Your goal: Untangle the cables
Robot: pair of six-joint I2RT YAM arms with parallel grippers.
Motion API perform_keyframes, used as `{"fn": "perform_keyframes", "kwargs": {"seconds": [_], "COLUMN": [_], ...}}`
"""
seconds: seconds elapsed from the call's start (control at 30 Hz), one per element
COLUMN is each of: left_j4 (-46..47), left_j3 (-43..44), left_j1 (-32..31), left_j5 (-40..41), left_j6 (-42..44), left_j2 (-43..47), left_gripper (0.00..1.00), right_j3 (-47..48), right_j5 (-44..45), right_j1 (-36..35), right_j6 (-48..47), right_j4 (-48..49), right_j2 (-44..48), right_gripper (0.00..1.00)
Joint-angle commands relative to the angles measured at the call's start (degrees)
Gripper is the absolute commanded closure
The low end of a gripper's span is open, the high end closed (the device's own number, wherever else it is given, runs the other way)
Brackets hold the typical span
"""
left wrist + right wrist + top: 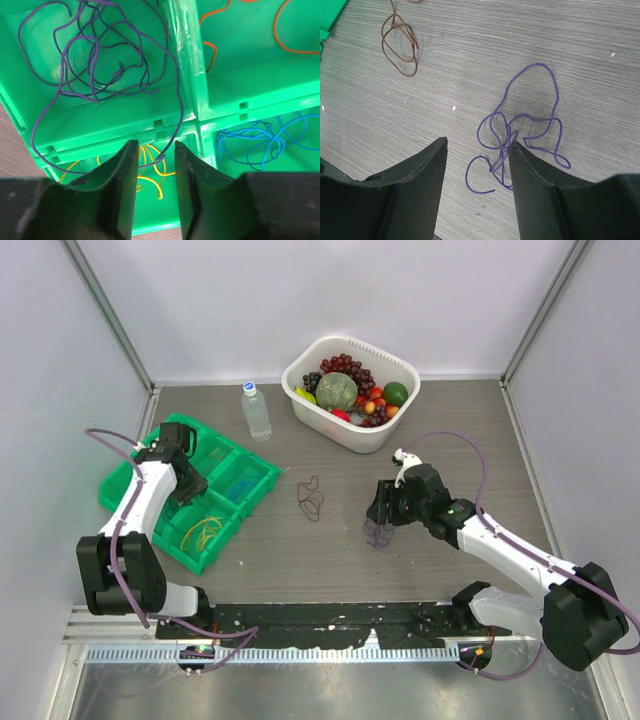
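A purple cable [527, 122] lies loose on the table, also in the top view [378, 536]. My right gripper [477, 142] is open just above it, and the knot lies below the fingers; the gripper also shows from above [380, 516]. A dark brown cable [400, 45] lies apart at table centre [311, 499]. My left gripper [155, 145] is open over the green tray [120, 490]. A purple strand [161, 159] from the purple bunch [100, 60] hangs between its jaws, unpinched. Yellow [150, 172], blue [260, 145] and orange [295, 35] cables lie in other compartments.
A white basket [400, 425] of fruit stands at the back centre. A clear water bottle [256, 412] stands left of it. The green tray's dividers [187, 55] rise between its compartments. Grey walls close in the table on three sides.
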State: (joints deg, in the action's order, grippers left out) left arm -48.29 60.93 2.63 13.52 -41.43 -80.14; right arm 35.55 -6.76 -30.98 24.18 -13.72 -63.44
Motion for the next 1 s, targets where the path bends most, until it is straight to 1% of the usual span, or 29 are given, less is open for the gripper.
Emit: {"fn": "perform_keyframes", "kwargs": {"seconds": [0.0, 0.07, 0.17, 0.27, 0.4, 0.43, 0.57, 0.63, 0.7, 0.77, 0.87, 0.97], "left_j4": [0.83, 1.18, 1.27, 1.27, 2.41, 2.85, 5.84, 6.19, 6.72, 7.51, 10.75, 15.23], "left_j3": [-0.98, -0.72, 0.59, 2.26, 4.2, 4.72, 7.01, 8.06, 8.77, 9.21, 8.86, 6.76], "left_j1": [-0.17, -0.17, -0.17, -0.17, 0.0, -0.08, 0.88, 2.1, 4.04, 4.92, 4.92, 5.01], "left_j5": [1.59, 2.21, 3.27, 4.32, 6.77, 8.52, 9.6, 9.6, 7.76, 8.27, 8.28, 8.72], "left_j6": [0.91, 1.26, 2.4, 3.54, 7.93, 9.77, 16.8, 18.57, 20.33, 22.43, 26.74, 30.61], "left_j2": [1.3, 0.16, -1.24, -1.77, -1.69, -1.51, -2.21, -3.44, -4.76, -5.81, -6.52, -6.35], "left_gripper": [0.65, 0.67, 0.74, 0.86, 0.95, 1.0, 1.0, 1.0, 1.0, 1.0, 1.0, 1.0], "right_j3": [0.48, 0.48, 0.31, 0.31, 0.31, 0.31, 0.4, 0.4, 0.57, 0.66, 0.66, 0.48], "right_j5": [-0.35, -0.44, -0.44, -0.44, -0.18, -0.09, -0.18, -0.18, -0.27, -0.27, -0.27, -0.35], "right_j1": [0.4, 0.48, 0.48, 0.57, 0.66, 0.66, 0.75, 0.83, 0.92, 0.92, 1.01, 1.01], "right_j6": [-0.19, -0.19, -0.19, -0.19, -0.28, -0.19, -0.28, -0.19, -0.37, -0.37, -0.28, -0.37], "right_j4": [2.29, 2.29, 2.38, 2.38, 2.11, 2.11, 2.03, 2.03, 2.11, 2.03, 2.03, 2.03], "right_j2": [-0.45, -0.46, -0.37, -0.28, -0.02, 0.07, -0.02, -0.02, -0.19, -0.28, -0.19, -0.11], "right_gripper": [0.43, 0.43, 0.43, 0.43, 0.43, 0.43, 0.43, 0.43, 0.43, 0.43, 0.43, 0.43]}}
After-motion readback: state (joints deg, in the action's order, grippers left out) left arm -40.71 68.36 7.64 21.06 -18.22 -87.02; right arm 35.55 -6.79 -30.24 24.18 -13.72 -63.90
